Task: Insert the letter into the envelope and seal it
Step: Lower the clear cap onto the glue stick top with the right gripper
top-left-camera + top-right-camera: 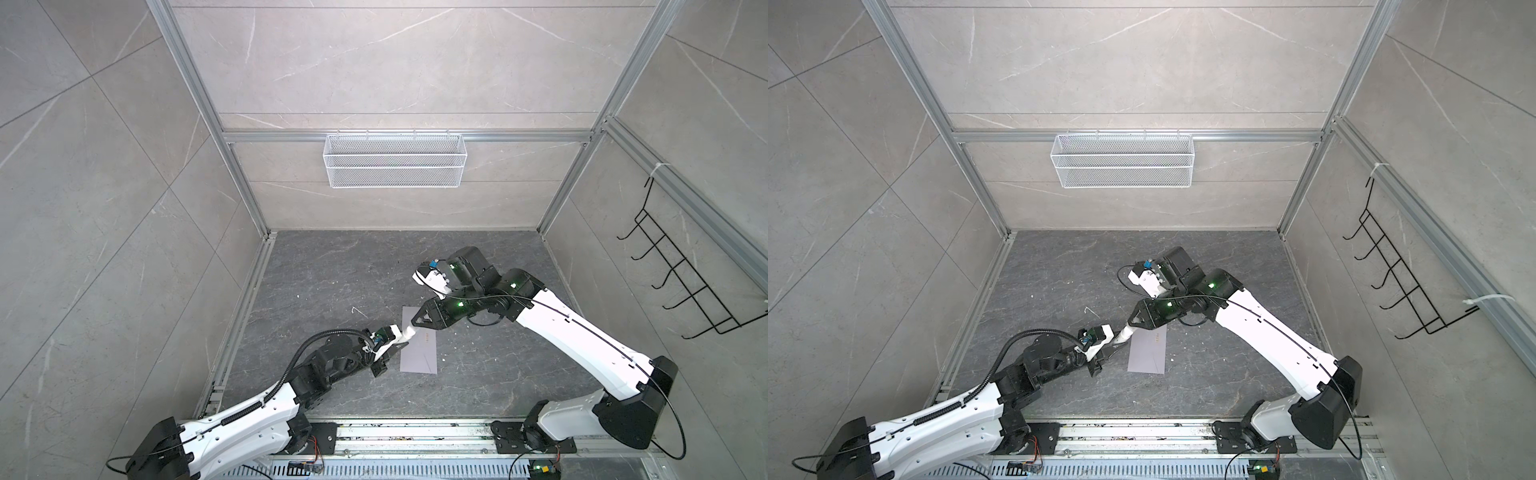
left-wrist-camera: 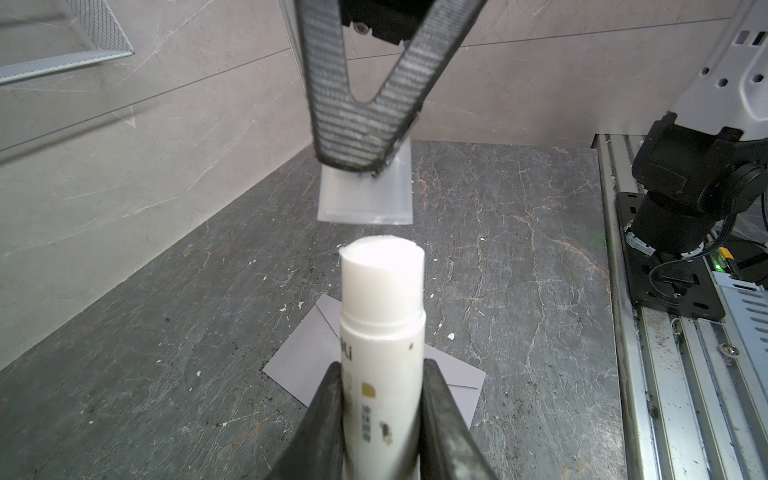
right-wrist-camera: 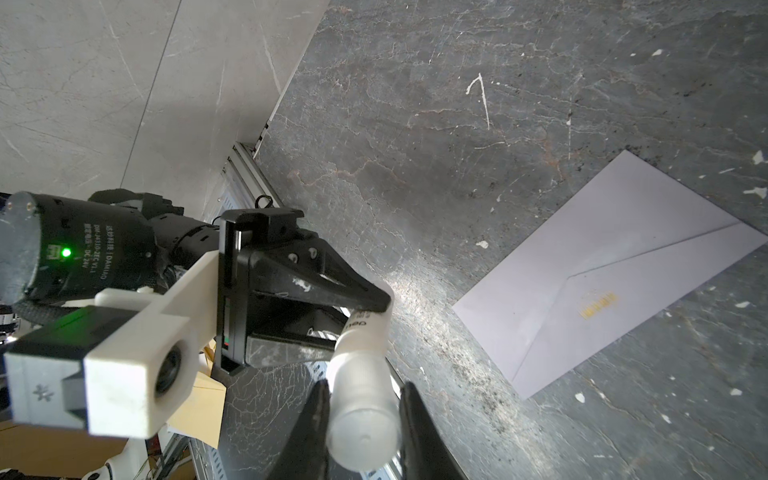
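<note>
The pale lavender-grey envelope [image 1: 420, 353] [image 1: 1148, 353] [image 3: 602, 282] lies flat on the dark table with its pointed flap folded down and a small orange mark on that face. My left gripper [image 1: 401, 338] [image 2: 381, 365] is shut on a white glue stick [image 2: 382, 332] [image 3: 365, 328], held above the envelope's left edge. Its white glue tip is bare. My right gripper [image 1: 414, 322] [image 3: 361, 388] is shut on the stick's translucent cap [image 2: 365, 199] [image 3: 361, 415], a short gap off the tip. The letter is out of view.
A white mesh basket [image 1: 395, 160] hangs on the back wall. A black wire hook rack [image 1: 681, 282] hangs on the right wall. Small white scraps [image 1: 357, 309] dot the table. An aluminium rail [image 1: 415, 436] carrying both arm bases runs along the front.
</note>
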Controlling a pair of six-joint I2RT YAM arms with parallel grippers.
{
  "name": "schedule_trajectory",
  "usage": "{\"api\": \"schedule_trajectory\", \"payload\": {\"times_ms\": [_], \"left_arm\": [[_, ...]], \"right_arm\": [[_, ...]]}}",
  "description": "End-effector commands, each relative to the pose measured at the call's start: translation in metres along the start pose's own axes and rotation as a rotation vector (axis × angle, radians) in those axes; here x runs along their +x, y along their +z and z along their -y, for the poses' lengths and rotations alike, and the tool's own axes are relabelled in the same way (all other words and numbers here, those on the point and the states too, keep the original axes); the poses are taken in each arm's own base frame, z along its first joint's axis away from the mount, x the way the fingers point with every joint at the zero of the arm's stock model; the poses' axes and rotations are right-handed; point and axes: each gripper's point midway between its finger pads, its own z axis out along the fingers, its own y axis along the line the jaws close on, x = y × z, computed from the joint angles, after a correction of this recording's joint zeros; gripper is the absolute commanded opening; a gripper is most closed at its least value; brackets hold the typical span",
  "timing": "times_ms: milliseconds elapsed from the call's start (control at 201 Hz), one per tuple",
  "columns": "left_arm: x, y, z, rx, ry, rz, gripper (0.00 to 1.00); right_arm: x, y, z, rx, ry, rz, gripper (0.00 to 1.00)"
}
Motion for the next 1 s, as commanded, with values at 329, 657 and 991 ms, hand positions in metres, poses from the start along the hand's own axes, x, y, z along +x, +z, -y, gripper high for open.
{"api": "schedule_trajectory", "payload": {"times_ms": [329, 657, 991], "left_arm": [[-0.020, -0.004, -0.002, -0.009, 0.035, 0.078, 0.00], [-0.021, -0.002, -0.001, 0.002, 0.032, 0.078, 0.00], [-0.022, -0.001, 0.000, 0.007, 0.023, 0.077, 0.00]], "right_arm": [[0.010, 0.010, 0.000, -0.036, 0.018, -0.045, 0.24], [0.006, 0.014, -0.004, -0.062, 0.029, -0.030, 0.21], [0.009, 0.019, -0.007, -0.045, 0.003, -0.041, 0.19]]}}
